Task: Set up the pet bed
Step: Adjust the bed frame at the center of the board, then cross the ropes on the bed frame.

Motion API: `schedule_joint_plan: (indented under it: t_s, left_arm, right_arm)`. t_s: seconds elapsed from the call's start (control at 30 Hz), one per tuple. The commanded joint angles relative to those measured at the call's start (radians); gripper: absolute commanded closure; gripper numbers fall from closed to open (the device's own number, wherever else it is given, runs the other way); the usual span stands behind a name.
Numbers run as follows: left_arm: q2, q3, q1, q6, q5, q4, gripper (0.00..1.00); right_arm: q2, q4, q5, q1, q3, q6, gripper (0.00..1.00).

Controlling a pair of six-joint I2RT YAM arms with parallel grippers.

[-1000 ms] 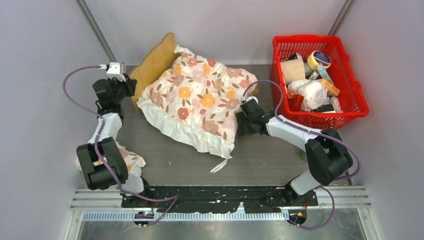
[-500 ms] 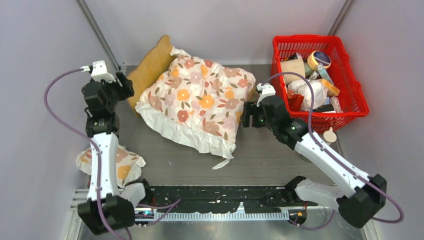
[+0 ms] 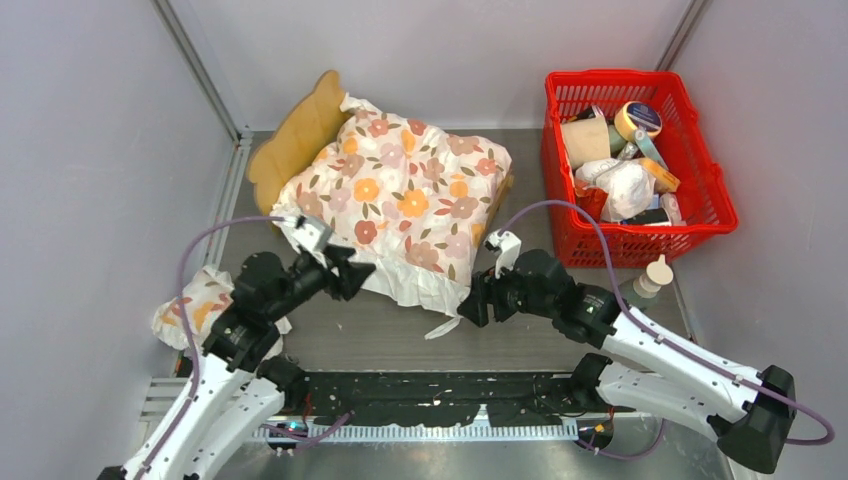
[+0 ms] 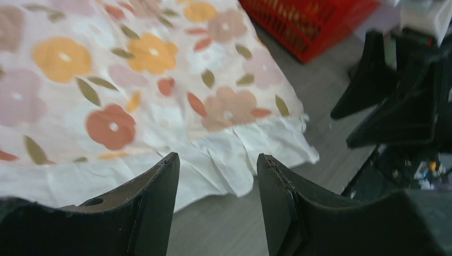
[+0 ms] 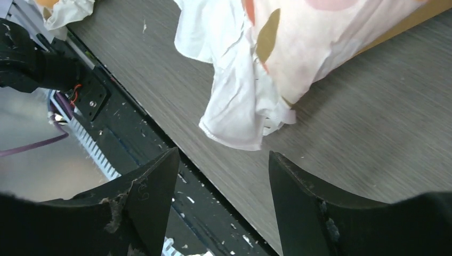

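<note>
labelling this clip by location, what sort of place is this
Probably a robot test cell, not a home: plain walls box in a table, the left arm and right arm are mounted at its near edge, and a basket of odd props sits beside the pet bed.

Top view: we look from high above and behind arm bases, facing down, far off. Whole table, left gripper and right gripper all in frame.

Left wrist view: we ride on left gripper, very near, facing forward and down between own fingers. Floral cover hem lies just ahead of fingertips, red basket beyond, right gripper off to right.

Right wrist view: we ride on right gripper, close, facing down. Cover corner just ahead of fingertips, black mounting plate to left.

We find cover's near hem in all three views.
</note>
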Motion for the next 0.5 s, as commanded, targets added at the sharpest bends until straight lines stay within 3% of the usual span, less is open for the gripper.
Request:
schedule_joint_plan:
  t_s: [0.0,0.1,0.2,0.33,0.47]
  left_arm:
    - [-0.001,-0.159,-0.163,0.070,-0.045,0.051,0.41]
    - [0.021,-0.253,-0.245,0.121,0.010,0.177,0.42]
    - [0.076,-0.270,-0.342,0.193,-0.044,0.305,0.41]
    - [0.192,-0.284,-0.495,0.397,-0.103,0.452,0.37]
    - [0.290,-0.333,-0.543,0.475,-0.052,0.656,0.33]
  right_arm:
    - [0.009,0.046,0.060,0.043,0.009,0.081,0.32]
    - [-0.008,0.030,0.173,0.047,-0.001,0.125,0.30]
    - [-0.040,-0.008,0.271,0.046,-0.006,0.134,0.28]
    - [-0.109,-0.009,0.372,0.046,-0.030,0.152,0.24]
    - [-0.213,0.040,0.497,0.044,-0.081,0.239,0.22]
